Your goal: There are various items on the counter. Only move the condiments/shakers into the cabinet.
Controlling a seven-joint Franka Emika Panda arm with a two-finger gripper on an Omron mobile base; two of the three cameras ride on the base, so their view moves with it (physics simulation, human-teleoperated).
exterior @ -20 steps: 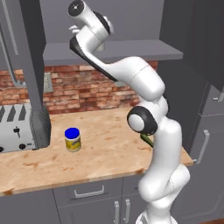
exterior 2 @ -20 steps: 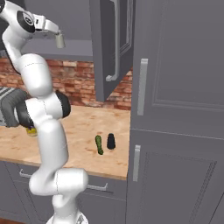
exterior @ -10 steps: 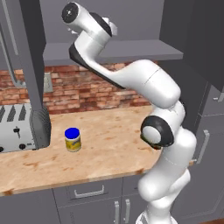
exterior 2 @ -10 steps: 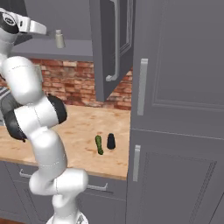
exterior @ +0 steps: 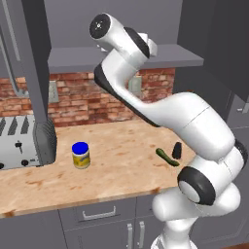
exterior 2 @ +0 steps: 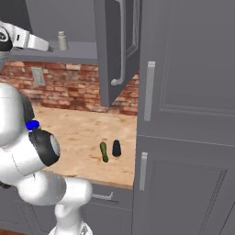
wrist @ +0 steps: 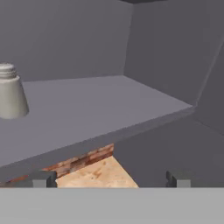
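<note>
On the flat grey shelf (wrist: 100, 113) of the dark grey wall cabinet (exterior 2: 82, 27), a light-grey shaker bottle (wrist: 10, 92) is seen standing upright; it is squat, widening toward its base, with a ribbed cap, and in the right base view it (exterior 2: 62, 41) sits close to the shelf's front edge. The gripper (wrist: 109, 179) is held up at shelf level with its two dark fingertips (wrist: 39, 179) spread wide apart and nothing between them; the bottle is well apart from them. Down on the light-tan wood-grain table (exterior: 121, 155), a wider jar (exterior: 80, 155) with a blue lid and a yellow label is set upright near the silver toaster (exterior: 22, 141), toward the table's left part and back from its front edge. Toward the right end of the table, a black tapered shaker (exterior: 177, 150) is stood upright just beside a thin green curved vegetable (exterior: 166, 157), which lies flat; the two are also shown in the right base view, the shaker (exterior 2: 116, 148) and vegetable (exterior 2: 104, 152) near the front edge. A brick wall (exterior: 87, 99) is seen behind the table.
</note>
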